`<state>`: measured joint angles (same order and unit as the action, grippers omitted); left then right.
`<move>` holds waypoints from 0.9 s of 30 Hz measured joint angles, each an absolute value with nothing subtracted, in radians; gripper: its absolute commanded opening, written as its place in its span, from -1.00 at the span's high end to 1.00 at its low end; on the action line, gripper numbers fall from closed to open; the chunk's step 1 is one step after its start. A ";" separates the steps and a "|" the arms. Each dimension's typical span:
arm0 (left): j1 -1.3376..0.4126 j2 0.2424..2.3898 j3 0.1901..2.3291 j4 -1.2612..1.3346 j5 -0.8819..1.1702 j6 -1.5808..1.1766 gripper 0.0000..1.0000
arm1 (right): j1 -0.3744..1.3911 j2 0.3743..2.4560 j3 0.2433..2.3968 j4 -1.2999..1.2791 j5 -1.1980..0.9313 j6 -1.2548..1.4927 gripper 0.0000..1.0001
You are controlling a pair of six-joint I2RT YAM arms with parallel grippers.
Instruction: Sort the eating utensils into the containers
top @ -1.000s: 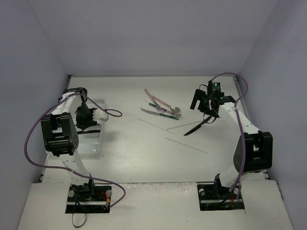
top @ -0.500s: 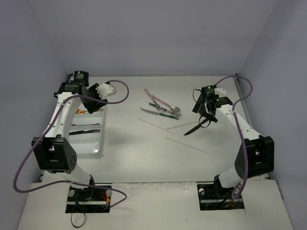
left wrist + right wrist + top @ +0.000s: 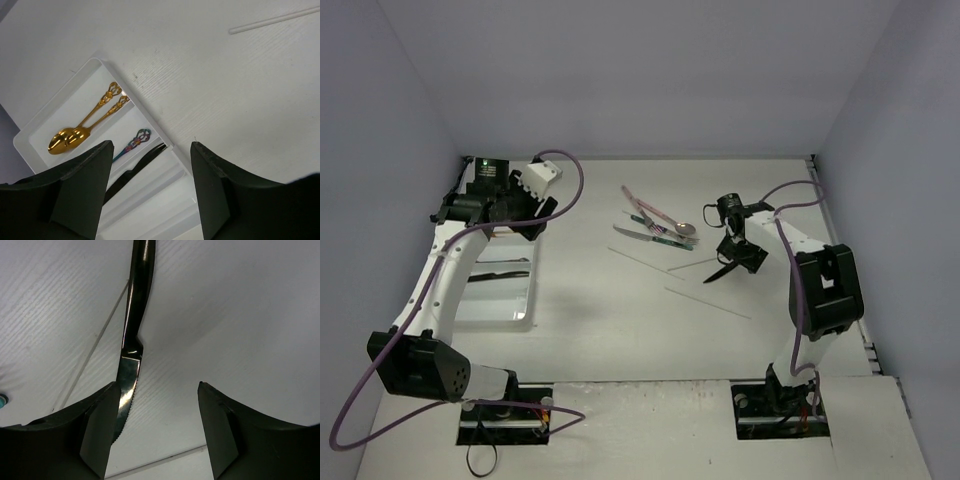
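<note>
The white divided tray [image 3: 523, 318] lies at the left. In the left wrist view the tray [image 3: 33, 134] holds two gold spoons [image 3: 82, 129], an iridescent-handled piece [image 3: 132, 144] and a black knife [image 3: 131, 172]. My left gripper [image 3: 151, 150] is open and empty, above the tray's far right corner [image 3: 524, 218]. A black knife [image 3: 718, 272] lies on the table right of centre. My right gripper [image 3: 744, 254] is open just above it; in the right wrist view the knife [image 3: 134, 315] runs along the left finger [image 3: 97, 425]. Pink- and green-handled cutlery [image 3: 656, 224] lies in a pile at the centre back.
Two thin pale sticks [image 3: 642, 259] [image 3: 708, 301] lie on the table near the black knife. One stick [image 3: 92, 352] ends at the knife's edge in the right wrist view. Another pale stick [image 3: 272, 21] shows in the left wrist view. Walls close in the table on three sides.
My left arm has risen out of the tray and swung toward its far right corner. My right gripper has moved toward the near side and down over the black knife.
</note>
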<state>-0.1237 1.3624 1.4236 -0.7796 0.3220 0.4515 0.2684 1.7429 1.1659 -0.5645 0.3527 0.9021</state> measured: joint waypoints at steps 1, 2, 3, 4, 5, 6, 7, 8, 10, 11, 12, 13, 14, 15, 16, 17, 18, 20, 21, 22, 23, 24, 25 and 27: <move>-0.127 1.357 1.417 -0.778 0.321 0.441 -0.18 | 0.268 1.750 1.166 -0.566 0.353 0.912 -0.21; -0.129 1.351 1.412 -0.777 0.319 0.433 -0.18 | 0.268 1.756 1.167 -0.567 0.354 0.919 -0.21; -0.130 1.347 1.408 -0.776 0.316 0.426 -0.18 | 0.268 1.762 1.169 -0.568 0.355 0.923 -0.21; -0.130 1.343 1.405 -0.774 0.314 0.419 -0.18 | 0.268 1.767 1.172 -0.569 0.357 0.927 -0.21; -0.130 1.339 1.400 -0.770 0.314 0.414 -0.18 | 0.268 1.773 1.178 -0.571 0.360 0.931 -0.21; -0.130 1.334 1.394 -0.766 0.313 0.410 -0.18 | 0.268 1.780 1.184 -0.575 0.363 0.935 -0.21; -0.130 1.330 1.388 -0.764 0.313 0.407 -0.18 | 0.266 1.786 1.191 -0.575 0.365 0.937 -0.21; -0.130 1.326 1.383 -0.762 0.313 0.405 -0.18 | 0.264 1.793 1.197 -0.575 0.367 0.939 -0.21; -0.130 1.323 1.374 -0.761 0.313 0.401 -0.18 | 0.261 1.805 1.207 -0.575 0.373 0.940 -0.20; -0.130 1.322 1.371 -0.760 0.313 0.399 -0.18 | 0.258 1.811 1.210 -0.575 0.376 0.942 -0.19; -0.130 1.322 1.369 -0.759 0.313 0.397 -0.18 | 0.254 1.817 1.212 -0.574 0.378 0.942 -0.19; -0.130 1.322 1.367 -0.758 0.313 0.395 -0.18 | 0.251 1.822 1.214 -0.573 0.381 0.942 -0.18; -0.130 1.322 1.366 -0.757 0.313 0.393 -0.18 | 0.246 1.828 1.214 -0.573 0.382 0.942 -0.17; -0.130 1.322 1.365 -0.757 0.313 0.391 -0.18 | 0.241 1.834 1.214 -0.573 0.383 0.942 -0.16; -0.130 1.322 1.365 -0.757 0.313 0.390 -0.18 | 0.235 1.841 1.214 -0.572 0.384 0.942 -0.14; -0.130 1.322 1.365 -0.756 0.313 0.390 -0.18 | 0.230 1.847 1.214 -0.572 0.386 0.942 -0.13; -0.130 1.322 1.365 -0.755 0.313 0.390 -0.18 | 0.225 1.851 1.214 -0.571 0.387 0.942 -0.13; -0.130 1.322 1.365 -0.752 0.313 0.389 -0.18 | 0.217 1.858 1.214 -0.569 0.389 0.942 -0.12; -0.130 1.322 1.365 -0.751 0.313 0.389 -0.18 | 0.213 1.860 1.214 -0.566 0.391 0.942 -0.12; -0.130 1.322 1.365 -0.750 0.313 0.389 -0.18 | 0.211 1.860 1.214 -0.562 0.393 0.942 -0.11; -0.130 1.322 1.365 -0.750 0.313 0.389 -0.18 | 0.208 1.861 1.214 -0.559 0.395 0.942 -0.11; -0.130 1.322 1.365 -0.750 0.313 0.389 -0.18 | 0.206 1.862 1.214 -0.556 0.396 0.942 -0.11; -0.130 1.322 1.365 -0.750 0.313 0.389 -0.18 | 0.203 1.863 1.214 -0.553 0.397 0.942 -0.11; -0.130 1.322 1.365 -0.750 0.313 0.389 -0.18 | 0.201 1.864 1.214 -0.544 0.399 0.942 -0.10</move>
